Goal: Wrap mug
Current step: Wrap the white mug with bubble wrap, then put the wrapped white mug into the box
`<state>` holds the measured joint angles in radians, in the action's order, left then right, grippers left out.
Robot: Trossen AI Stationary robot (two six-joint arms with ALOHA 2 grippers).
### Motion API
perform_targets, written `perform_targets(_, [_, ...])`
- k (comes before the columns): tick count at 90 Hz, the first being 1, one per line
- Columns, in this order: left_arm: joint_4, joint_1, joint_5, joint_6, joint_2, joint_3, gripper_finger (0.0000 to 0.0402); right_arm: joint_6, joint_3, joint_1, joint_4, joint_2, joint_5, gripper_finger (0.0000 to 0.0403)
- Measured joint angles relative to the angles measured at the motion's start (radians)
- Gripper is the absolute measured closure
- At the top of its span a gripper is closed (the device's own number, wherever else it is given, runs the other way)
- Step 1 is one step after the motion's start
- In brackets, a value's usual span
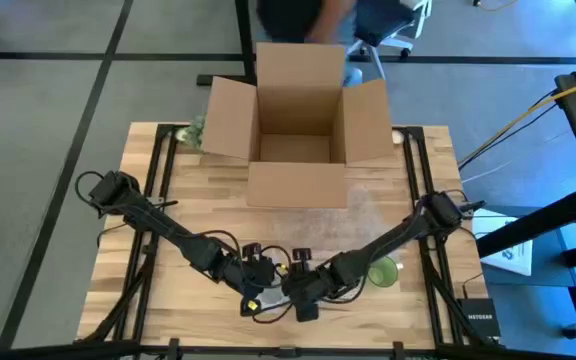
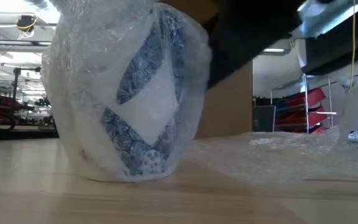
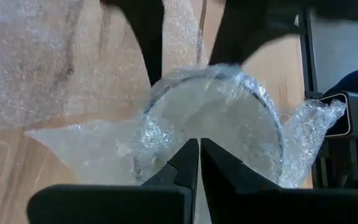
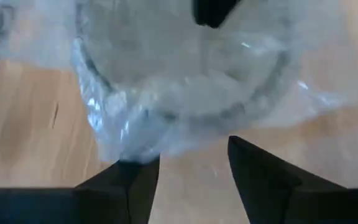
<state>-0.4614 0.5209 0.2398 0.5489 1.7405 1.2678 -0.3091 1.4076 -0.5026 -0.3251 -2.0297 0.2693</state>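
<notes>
**Mug in bubble wrap at the near edge, both arms over it**

From my seat, closest to me at the near edge of the worktop (image 1: 218, 200), the mug (image 2: 135, 106) stands upright, its blue and white pattern showing through the bubble wrap (image 2: 86, 56) bunched around it. I see both arms meeting over it in the high view. My left end effector (image 3: 199, 155) is clenched, its fingertips pressed together just at the wrapped rim, and I cannot tell whether any film is pinched between them. My right end effector (image 4: 191, 155) is released, its fingers spread apart above the wood just beside the wrapped mug, gripping nothing. A loose sheet of bubble wrap (image 1: 328, 215) lies flat on the worktop beyond the mug, spreading toward the middle. A green roll (image 1: 382, 271) sits near the right arm. Farther off, an open cardboard box (image 1: 296, 125) stands at the far edge with its flaps out. Behind it a person (image 1: 303, 20) is partly visible
</notes>
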Motion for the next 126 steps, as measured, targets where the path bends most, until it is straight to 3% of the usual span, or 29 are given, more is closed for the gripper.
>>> perform_targets(21, [0.001,0.0,0.0,0.001,0.0,0.0,0.0402,0.0,-0.092,0.006,0.253,-0.011,0.018,0.0219])
perform_targets(60, [0.051,-0.019,0.002,0.012,0.0,0.0,0.0402,0.029,-0.11,0.013,0.295,-0.024,0.102,0.0219])
perform_targets(96, [-0.028,-0.001,0.005,-0.007,-0.051,0.03,0.0402,0.057,-0.019,0.012,-0.062,0.071,0.061,0.0219])
perform_targets(114, [-0.135,0.008,0.003,0.029,-0.068,0.03,0.0402,0.128,0.065,0.011,-0.161,0.084,0.03,0.0219])
perform_targets(126, [-0.223,0.044,0.035,0.056,-0.118,0.03,0.0402,0.222,0.149,0.006,-0.132,0.084,-0.033,0.0219])
